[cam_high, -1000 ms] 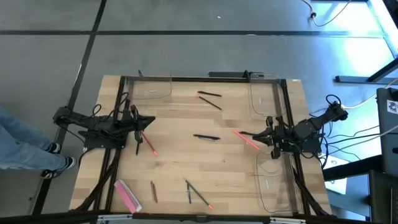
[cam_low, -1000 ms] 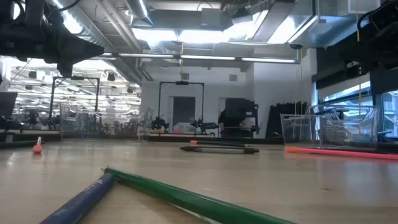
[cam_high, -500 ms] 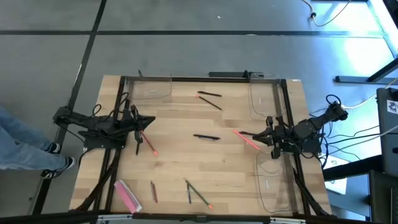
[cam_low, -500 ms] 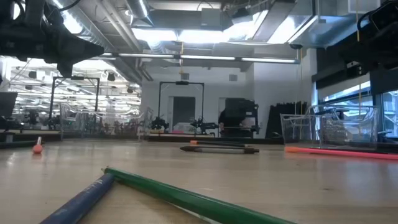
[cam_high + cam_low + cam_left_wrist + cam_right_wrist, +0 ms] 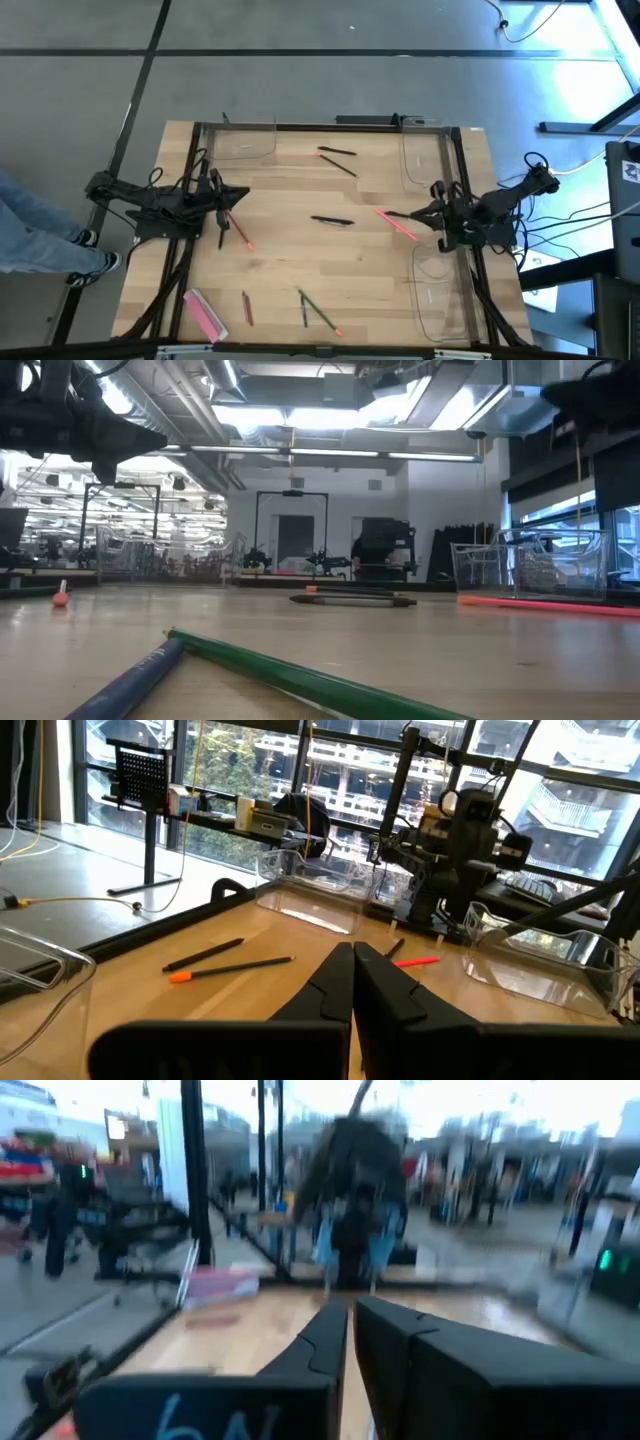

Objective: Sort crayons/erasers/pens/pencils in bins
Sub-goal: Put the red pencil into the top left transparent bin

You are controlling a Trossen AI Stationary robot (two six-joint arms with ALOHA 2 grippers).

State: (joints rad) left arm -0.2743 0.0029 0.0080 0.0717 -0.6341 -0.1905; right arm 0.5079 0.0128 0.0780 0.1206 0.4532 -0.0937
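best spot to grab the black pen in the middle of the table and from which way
Take the black pen at its mid-length, coming straight down from above, fingers either side of its thin body. It lies flat and alone on the table, so the middle balances and nothing crowds it.

Robotics lab in an open industrial hall — exposed ceiling ducts (image 5: 400,385), strip lighting, concrete floor (image 5: 300,60), loose cables (image 5: 575,235) — further arm rigs (image 5: 320,560) on benches behind.

My right wrist view is smeared: the far arm (image 5: 352,1175) is only a dark blur. In the low view, the green pencil (image 5: 300,678) and blue pencil (image 5: 125,685) run off the bottom edge.
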